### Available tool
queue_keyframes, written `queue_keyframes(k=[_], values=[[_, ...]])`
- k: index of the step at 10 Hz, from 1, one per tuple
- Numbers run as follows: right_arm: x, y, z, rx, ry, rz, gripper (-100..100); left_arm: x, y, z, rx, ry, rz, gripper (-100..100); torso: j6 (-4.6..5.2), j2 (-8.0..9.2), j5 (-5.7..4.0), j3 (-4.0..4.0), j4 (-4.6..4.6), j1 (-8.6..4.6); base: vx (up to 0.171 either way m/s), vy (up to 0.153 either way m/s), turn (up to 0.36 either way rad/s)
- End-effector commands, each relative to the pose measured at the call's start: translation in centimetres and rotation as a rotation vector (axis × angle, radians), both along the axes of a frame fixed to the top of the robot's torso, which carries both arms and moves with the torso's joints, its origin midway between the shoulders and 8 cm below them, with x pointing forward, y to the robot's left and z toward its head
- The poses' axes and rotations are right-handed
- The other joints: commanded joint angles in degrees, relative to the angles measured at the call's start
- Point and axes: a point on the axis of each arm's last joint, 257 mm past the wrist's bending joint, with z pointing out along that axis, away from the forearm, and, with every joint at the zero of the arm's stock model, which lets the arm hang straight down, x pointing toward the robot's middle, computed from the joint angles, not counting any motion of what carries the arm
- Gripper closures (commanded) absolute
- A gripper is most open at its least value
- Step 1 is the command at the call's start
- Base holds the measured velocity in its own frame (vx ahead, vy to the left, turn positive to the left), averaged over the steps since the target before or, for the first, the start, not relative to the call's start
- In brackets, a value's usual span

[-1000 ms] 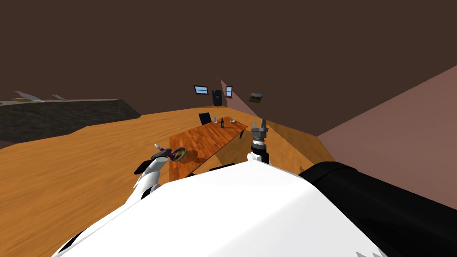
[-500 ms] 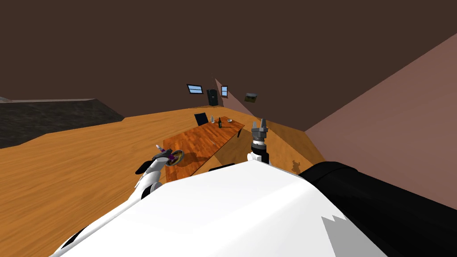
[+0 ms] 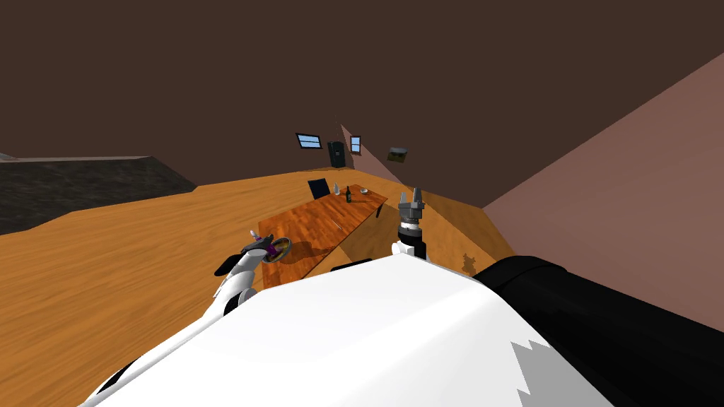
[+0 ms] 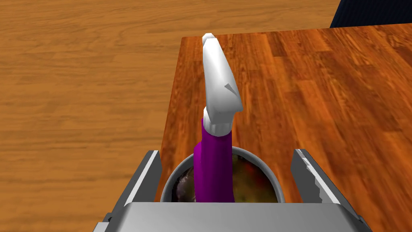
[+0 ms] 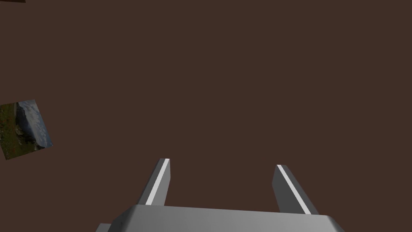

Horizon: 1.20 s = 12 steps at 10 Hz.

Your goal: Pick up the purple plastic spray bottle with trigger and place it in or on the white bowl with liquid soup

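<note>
The purple bottle (image 4: 212, 169) is stood in the bowl (image 4: 263, 167) at the surface's (image 4: 322, 88) edge, ungripped; the left end effector (image 4: 227, 154) and right end effector (image 5: 223, 164) are held apart.

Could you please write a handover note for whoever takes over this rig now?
Left gripper: open, fingers either side of the purple spray bottle with a white trigger head, not touching.
Right gripper: open, raised, idle.
The bottle stands in the round grey-rimmed bowl of dark soup, near the reddish wooden table's corner.
Done: bottle placed in bowl.
Left: likely just withdraw the left hand without knocking the bottle.
</note>
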Motion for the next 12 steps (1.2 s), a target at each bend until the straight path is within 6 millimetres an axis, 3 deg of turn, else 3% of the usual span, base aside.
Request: queue_keyframes(k=[1, 8, 9, 10, 12], values=[[0.0, 0.0, 0.0, 0.000, 0.000, 0.000, 0, 0.4, 1.0, 1.1, 0.000, -0.002, -0.005, -100, 0.00, 0.00, 0.00, 0.00, 0.00, 0.00, -0.007, -0.043, 0.033], [0.0, 0.0, 0.0, 0.000, 0.000, 0.000, 0, 1.5, 5.0, 5.9, 0.000, -0.008, -0.022, -100, 0.00, 0.04, -0.06, 0.02, 0.01, -0.23, -0.005, -0.070, 0.028], [0.0, 0.0, 0.0, 0.000, 0.000, 0.000, 0, 1.4, 4.5, 5.3, 0.003, -0.008, -0.019, -100, 0.00, 0.02, -0.07, 0.02, 0.01, -0.28, -0.002, -0.038, 0.016], [0.0, 0.0, 0.0, 0.000, 0.000, 0.000, 0, 1.5, 4.6, 5.4, 0.001, -0.008, -0.020, 0, 0.01, 0.01, -0.04, 0.01, 0.00, -0.17, 0.000, -0.007, -0.002], [0.0, 0.0, 0.0, 0.000, 0.000, 0.000, 0, 1.5, 4.5, 5.4, 0.001, -0.008, -0.020, 0, 0.00, 0.00, 0.00, 0.00, 0.00, -0.02, 0.000, 0.000, 0.000]])
